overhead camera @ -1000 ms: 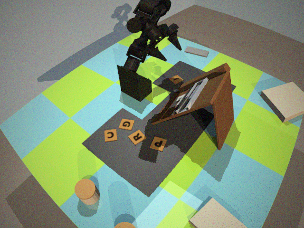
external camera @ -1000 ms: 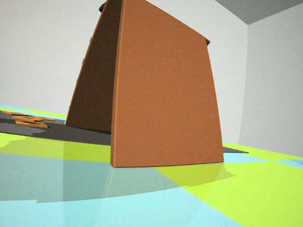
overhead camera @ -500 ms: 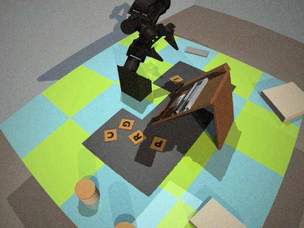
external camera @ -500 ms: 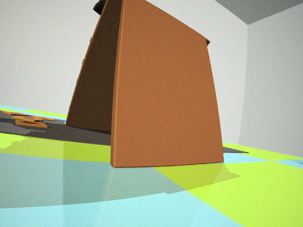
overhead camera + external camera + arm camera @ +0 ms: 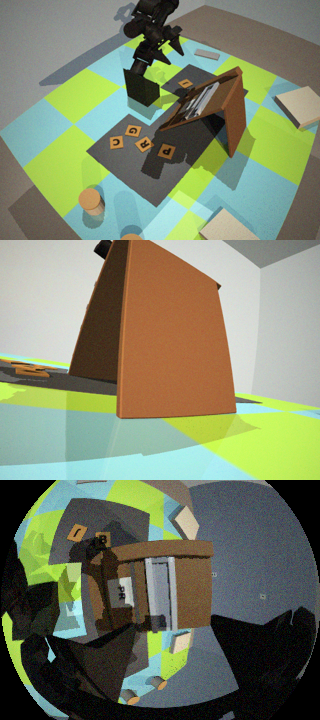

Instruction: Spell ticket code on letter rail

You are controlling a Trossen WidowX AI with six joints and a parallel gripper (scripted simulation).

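My gripper [image 5: 176,59] [image 5: 173,624] is open and empty, raised behind the tilted board [image 5: 235,116] [image 5: 175,330] [image 5: 195,590]. The grey rail [image 5: 208,99] [image 5: 174,590] runs across the board's sloping face; no tile shows in it. The white ticket [image 5: 120,592] below it shows "PR", partly in shadow. Tiles G [image 5: 133,130], C [image 5: 116,142], R [image 5: 144,144] and P [image 5: 166,151] lie flat on the dark mat [image 5: 124,165]. A tile that looks like J [image 5: 185,83] [image 5: 77,533] and tile B [image 5: 103,540] lie on the board's other side.
Cream blocks [image 5: 299,103] [image 5: 186,524] stand beyond the board and at the near edge. Two orange-topped cylinders [image 5: 89,198] [image 5: 131,697] stand beyond the mat. A thin grey slab [image 5: 207,54] lies at the far side. A black block [image 5: 140,87] stands under the arm.
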